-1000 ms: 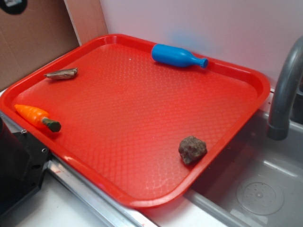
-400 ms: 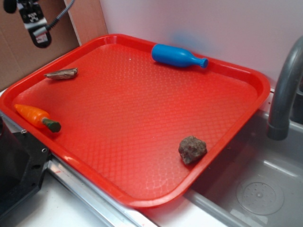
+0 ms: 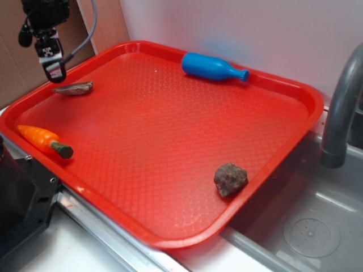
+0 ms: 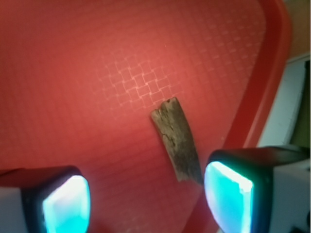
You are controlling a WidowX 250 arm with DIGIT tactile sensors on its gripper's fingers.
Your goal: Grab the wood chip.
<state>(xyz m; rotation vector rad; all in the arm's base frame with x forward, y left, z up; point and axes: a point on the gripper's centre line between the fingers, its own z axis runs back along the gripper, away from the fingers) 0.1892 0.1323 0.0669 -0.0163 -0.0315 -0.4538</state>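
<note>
Rock (image 3: 230,179) lies low right on the red tray (image 3: 170,147), carrot (image 3: 44,140) at the left edge. Farther, in the upper left, the wood chip (image 3: 74,88) lies flat near the rim. Above it hangs the gripper (image 4: 146,199), fingers (image 4: 228,194) wide apart, chip between them and nearer the right one.

My two camera positions
Exterior looks down obliquely across the red textured plastic tray (image 3: 170,147); my wrist view hangs close above its far-left corner (image 4: 97,73).

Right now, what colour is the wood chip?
Grey-brown, with darker cracks; the wood chip shows best in the wrist view.
</note>
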